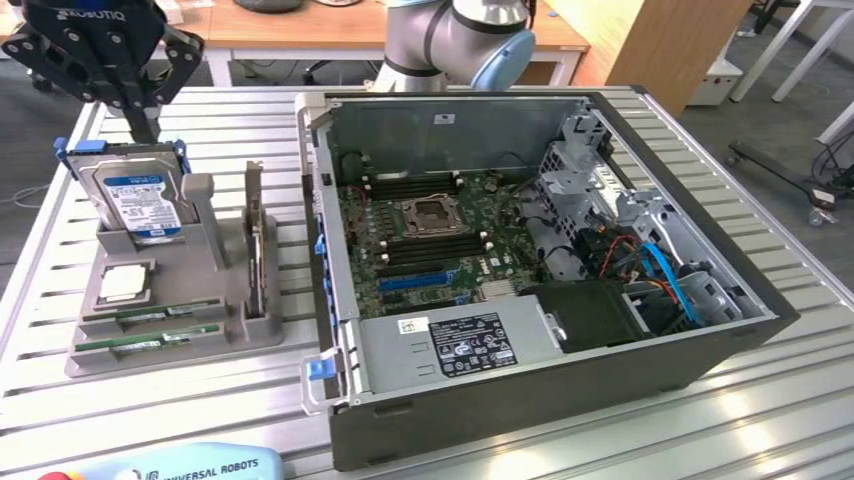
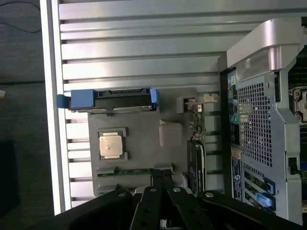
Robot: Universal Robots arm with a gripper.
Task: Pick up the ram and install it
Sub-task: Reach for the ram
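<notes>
Slatted aluminium counter [image 1: 747,430], pale and ribbed, carrying everything. Grey holder [image 1: 260,330] toward the exterior view's left, open PC case [image 1: 534,390] just beside it on the right. Ram [image 1: 150,318] standing on its long edge in a holder slot at the near end, second stick [image 1: 147,342] in the next slot. Drive [image 1: 134,195] upright at the holder's far end, CPU [image 1: 123,283] between drive and ram. Tool [image 1: 147,132] closed, empty, hanging above the drive, apart from the ram. Wooden desk [image 1: 294,30] and dark floor [image 1: 787,120] beyond the counter. Pale blue pendant [image 1: 160,465] at the near edge.
</notes>
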